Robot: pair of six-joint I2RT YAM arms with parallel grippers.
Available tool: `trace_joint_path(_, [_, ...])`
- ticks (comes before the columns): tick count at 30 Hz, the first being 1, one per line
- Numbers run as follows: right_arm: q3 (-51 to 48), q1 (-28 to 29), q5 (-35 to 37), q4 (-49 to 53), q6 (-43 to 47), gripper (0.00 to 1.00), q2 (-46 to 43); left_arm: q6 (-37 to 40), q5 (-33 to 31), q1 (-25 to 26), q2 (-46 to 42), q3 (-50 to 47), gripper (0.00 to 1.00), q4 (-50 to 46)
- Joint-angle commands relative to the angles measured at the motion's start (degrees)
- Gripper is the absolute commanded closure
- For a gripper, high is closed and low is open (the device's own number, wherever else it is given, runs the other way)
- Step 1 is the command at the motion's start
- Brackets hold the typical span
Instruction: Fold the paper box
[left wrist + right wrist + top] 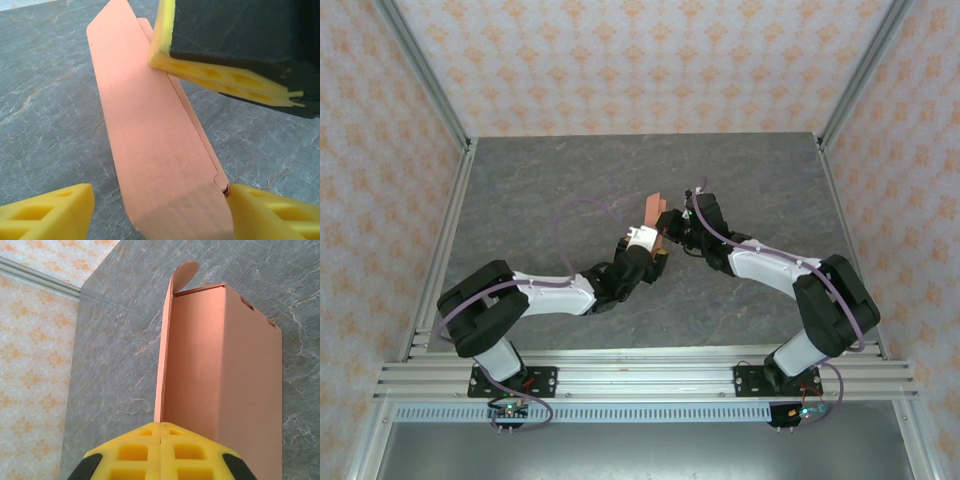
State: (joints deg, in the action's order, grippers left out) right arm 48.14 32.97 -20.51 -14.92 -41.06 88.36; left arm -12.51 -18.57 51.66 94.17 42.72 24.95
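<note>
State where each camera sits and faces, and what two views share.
Top external: above, behind, looking down at the table; left arm, right arm show.
Left wrist: on the left arm, facing the paper box; own fingers flank it.
Right wrist: on the right arm, looking along the box; shut right hand shows.
Both wrist views share the box.

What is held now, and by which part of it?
The right gripper pinches the paper box by the edge of a thin side flap; the left gripper stands open around its end.
</note>
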Motion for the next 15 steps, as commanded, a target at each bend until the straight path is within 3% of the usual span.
trace_joint_path(1, [0.7, 0.2, 1.8, 2.1, 0.6, 1.00, 0.3, -0.1, -2.5, 0.2, 0.9, 1.6, 0.32, 3.6])
trace_joint_path(15, [0.5, 0.2, 2.2, 2.0, 0.3, 1.00, -0.5, -0.1, -2.5, -0.5, 2.4, 1.5, 0.50, 4.8])
